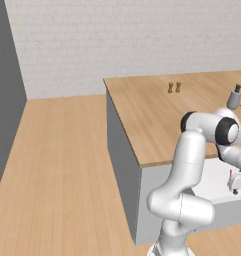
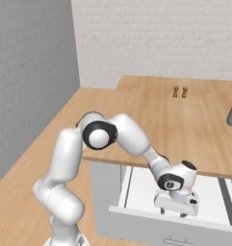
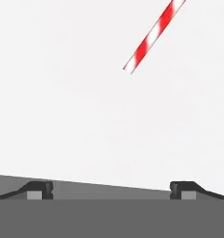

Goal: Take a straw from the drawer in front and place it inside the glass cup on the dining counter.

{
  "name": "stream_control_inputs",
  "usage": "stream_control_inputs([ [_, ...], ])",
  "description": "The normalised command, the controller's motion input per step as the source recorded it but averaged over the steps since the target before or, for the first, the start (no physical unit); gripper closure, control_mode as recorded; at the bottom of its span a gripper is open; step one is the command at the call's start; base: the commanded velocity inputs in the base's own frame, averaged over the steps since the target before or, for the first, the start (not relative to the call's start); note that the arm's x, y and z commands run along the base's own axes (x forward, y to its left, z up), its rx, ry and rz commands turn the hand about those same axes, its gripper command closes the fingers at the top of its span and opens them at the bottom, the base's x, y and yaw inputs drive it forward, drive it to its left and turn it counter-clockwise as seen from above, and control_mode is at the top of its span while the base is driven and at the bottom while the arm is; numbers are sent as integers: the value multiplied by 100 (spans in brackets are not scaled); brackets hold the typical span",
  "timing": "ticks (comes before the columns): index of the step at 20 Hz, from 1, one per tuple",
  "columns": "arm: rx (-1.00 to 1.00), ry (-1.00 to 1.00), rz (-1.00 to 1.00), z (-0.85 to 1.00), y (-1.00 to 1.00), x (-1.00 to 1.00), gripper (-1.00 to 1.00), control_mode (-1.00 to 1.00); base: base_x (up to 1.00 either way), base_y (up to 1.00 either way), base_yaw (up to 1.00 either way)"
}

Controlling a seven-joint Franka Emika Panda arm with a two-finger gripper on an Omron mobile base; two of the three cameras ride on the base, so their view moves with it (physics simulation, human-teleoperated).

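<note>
Fingers (image 3: 111, 190) spread wide over the white drawer (image 2: 141, 185) floor, the straw (image 3: 153, 36) cut off at the frame's top.

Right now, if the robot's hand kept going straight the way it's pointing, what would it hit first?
Most likely the plain white floor of the open drawer. The hand points down into it with its fingers apart, and the thin red-and-white striped straw lies off to one side of that line, though depth is hard to judge.
</note>
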Motion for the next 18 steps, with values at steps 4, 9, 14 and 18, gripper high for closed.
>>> stream_control_inputs([
  [4, 0, 1, 0, -16, 0, -89, -100, -100, 0, 0, 0],
  [9, 0, 0, 0, 28, 0, -65, -100, -100, 0, 0, 0],
  [14, 2, 0, 0, 83, -1, 4, -100, -100, 0, 0, 0],
  [18, 0, -2, -1, 31, 0, 100, -100, -100, 0, 0, 0],
])
